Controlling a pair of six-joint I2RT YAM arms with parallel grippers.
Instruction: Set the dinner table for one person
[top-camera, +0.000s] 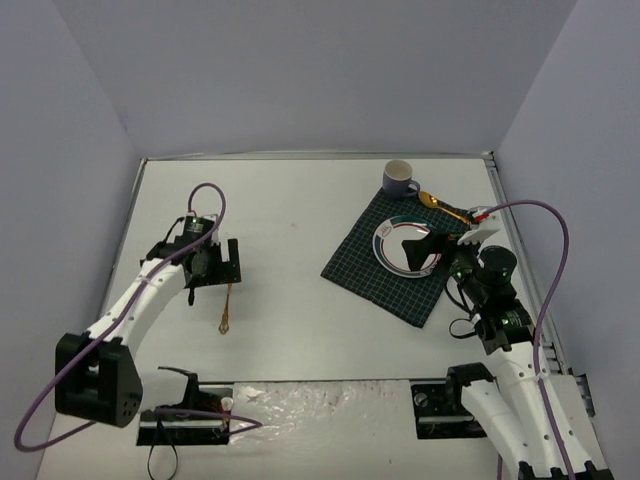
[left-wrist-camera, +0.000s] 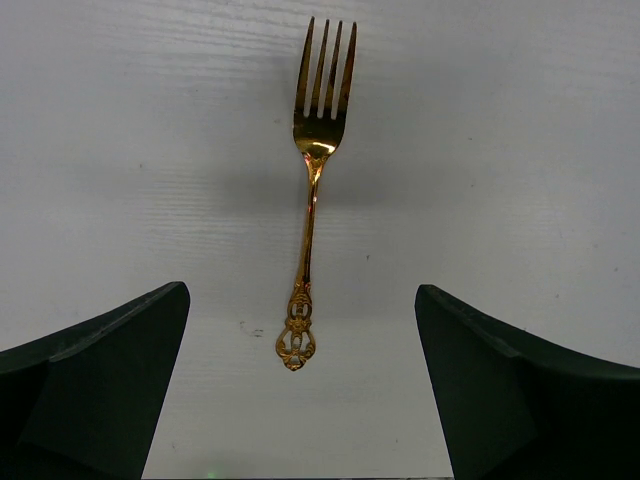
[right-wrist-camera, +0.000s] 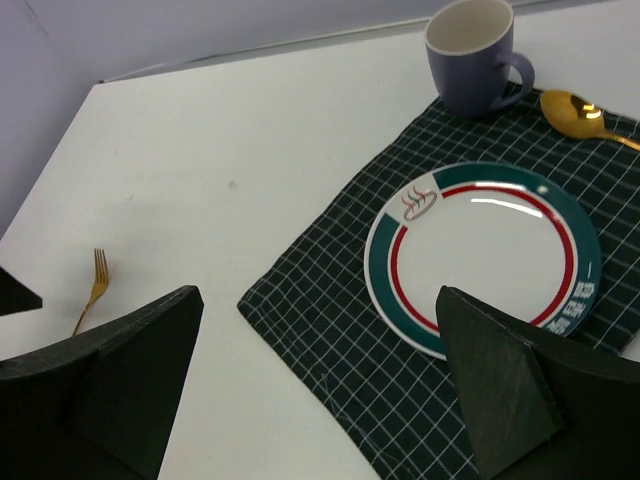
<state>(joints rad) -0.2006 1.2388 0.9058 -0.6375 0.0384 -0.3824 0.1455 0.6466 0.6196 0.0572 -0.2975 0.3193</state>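
The white dinner table (top-camera: 300, 220) carries a dark green checked cloth (top-camera: 385, 280) at the right. On the cloth lies a white plate (top-camera: 390, 245) with a teal and red rim. A lavender mug (top-camera: 400, 178) and a gold spoon (top-camera: 440, 205) are at the cloth's far corner. A gold fork (top-camera: 227, 308) lies on bare table at the left. My left gripper (top-camera: 222, 268) is open above the fork. My right gripper (top-camera: 422, 250) is open and empty over the plate (right-wrist-camera: 480, 250). The right wrist view also shows the mug (right-wrist-camera: 470, 50), the spoon (right-wrist-camera: 575, 112) and the fork (right-wrist-camera: 92, 295).
Grey walls close in the table at the back and both sides. The arm bases and a strip of crumpled clear plastic (top-camera: 300, 400) sit at the near edge. A purple cable (top-camera: 545, 270) loops beside the right arm.
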